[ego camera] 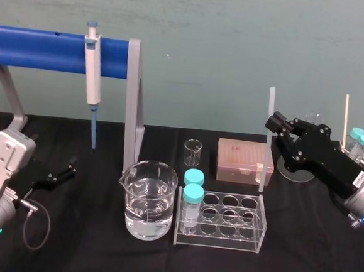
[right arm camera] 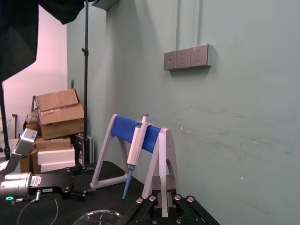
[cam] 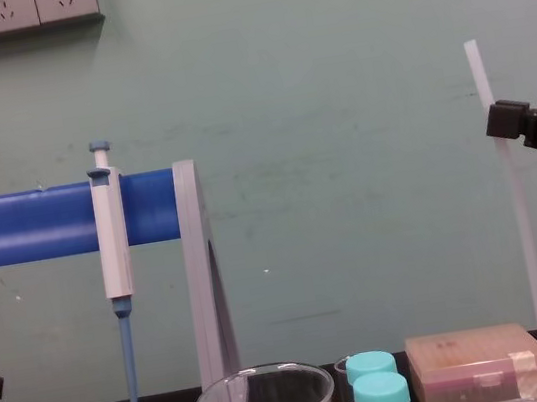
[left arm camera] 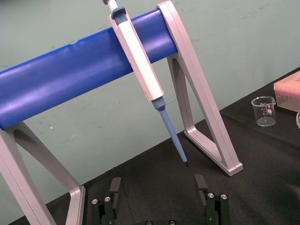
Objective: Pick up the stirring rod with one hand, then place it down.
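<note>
Stirring rod upright, pinched in its upper part by sideways-reaching right hand; left hand wide open, low over worktop.

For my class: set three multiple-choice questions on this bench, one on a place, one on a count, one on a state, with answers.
1. Where is the pipette? A) hanging on the blue stand B) lying flat C) standing on its tip
2. How many teal-capped tubes stand in the rack? A) one B) two C) four
3. How is the stirring rod? A) lying flat B) upright, gripped by the right claw C) broken in two

1 A: it hooks over the stand. 2 B: two caps at the rack's left end. 3 B: the right claw grips it; the left claw idles open.
</note>
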`<state>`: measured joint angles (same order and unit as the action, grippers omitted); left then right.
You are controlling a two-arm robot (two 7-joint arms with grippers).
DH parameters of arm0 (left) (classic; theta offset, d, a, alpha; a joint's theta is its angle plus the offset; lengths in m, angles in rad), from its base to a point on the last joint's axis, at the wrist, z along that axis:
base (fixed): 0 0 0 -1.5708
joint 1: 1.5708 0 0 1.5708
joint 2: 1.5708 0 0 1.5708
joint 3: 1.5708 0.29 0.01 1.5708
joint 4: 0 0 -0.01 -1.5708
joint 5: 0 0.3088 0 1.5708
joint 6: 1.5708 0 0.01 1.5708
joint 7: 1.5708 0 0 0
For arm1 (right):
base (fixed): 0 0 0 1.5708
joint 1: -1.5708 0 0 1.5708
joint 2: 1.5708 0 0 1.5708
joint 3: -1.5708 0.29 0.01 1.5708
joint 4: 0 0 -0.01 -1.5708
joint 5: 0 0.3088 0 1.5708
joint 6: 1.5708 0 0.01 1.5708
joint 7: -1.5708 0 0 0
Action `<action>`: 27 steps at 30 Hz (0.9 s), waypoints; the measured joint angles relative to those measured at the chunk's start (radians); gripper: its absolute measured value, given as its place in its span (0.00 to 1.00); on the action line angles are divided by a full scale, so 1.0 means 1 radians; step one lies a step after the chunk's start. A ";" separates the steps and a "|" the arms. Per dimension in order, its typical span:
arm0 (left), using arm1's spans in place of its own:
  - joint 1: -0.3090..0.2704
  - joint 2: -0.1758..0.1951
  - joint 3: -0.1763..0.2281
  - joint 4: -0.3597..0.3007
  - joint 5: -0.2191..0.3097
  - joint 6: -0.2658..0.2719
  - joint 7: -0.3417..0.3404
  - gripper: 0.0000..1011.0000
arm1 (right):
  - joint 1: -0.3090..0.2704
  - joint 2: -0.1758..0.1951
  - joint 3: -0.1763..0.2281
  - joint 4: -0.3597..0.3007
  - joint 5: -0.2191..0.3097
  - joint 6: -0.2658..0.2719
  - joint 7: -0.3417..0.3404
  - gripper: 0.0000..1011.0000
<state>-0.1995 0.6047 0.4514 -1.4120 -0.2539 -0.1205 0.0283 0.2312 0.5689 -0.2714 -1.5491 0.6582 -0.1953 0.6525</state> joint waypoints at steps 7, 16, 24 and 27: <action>0.000 0.000 0.000 0.000 0.000 0.000 0.000 0.99 | 0.002 -0.002 -0.002 0.004 -0.001 0.000 0.001 0.06; 0.000 0.000 0.000 0.000 0.000 0.000 0.000 0.99 | 0.002 -0.003 -0.005 0.005 -0.006 0.001 0.000 0.06; 0.000 0.000 0.000 0.000 0.000 0.000 0.000 0.99 | 0.002 -0.004 -0.005 0.005 -0.007 0.001 -0.001 0.06; 0.000 0.000 0.000 0.000 0.000 0.000 0.000 0.99 | 0.001 -0.004 -0.005 0.005 -0.007 0.001 -0.003 0.06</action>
<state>-0.1995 0.6047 0.4514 -1.4120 -0.2539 -0.1205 0.0283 0.2324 0.5650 -0.2764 -1.5446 0.6509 -0.1942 0.6497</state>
